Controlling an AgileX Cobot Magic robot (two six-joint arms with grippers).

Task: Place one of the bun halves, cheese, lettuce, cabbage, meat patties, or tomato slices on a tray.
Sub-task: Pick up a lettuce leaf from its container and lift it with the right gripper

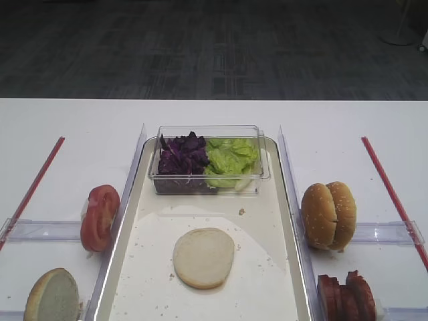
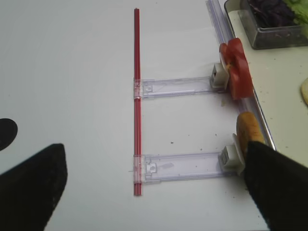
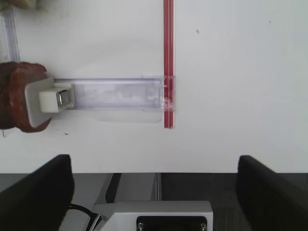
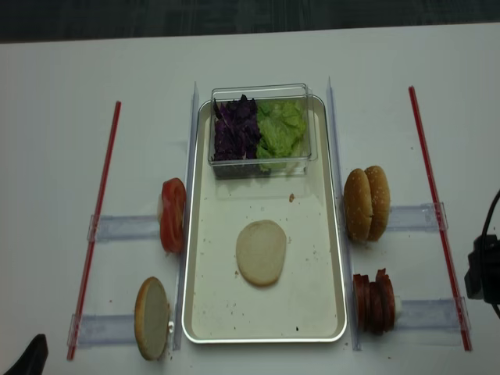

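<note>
Bun half [image 1: 204, 257] lies cut-face up mid-tray [image 1: 281, 267], a base for stacking; right gripper [image 3: 154, 185] beside tray, jaws wide, empty; left gripper's [image 2: 154, 185] jaws likewise.

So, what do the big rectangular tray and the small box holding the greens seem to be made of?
The large cream-white rectangular tray looks like metal with a pale, matte floor: its rim shines silver. The small clear box seems to be glossy transparent plastic, since the purple cabbage and light-green lettuce show through its walls. Neither material is certain from looks alone.

lab/office: white table [image 1: 67, 127], grey carpet [image 1: 200, 53].
</note>
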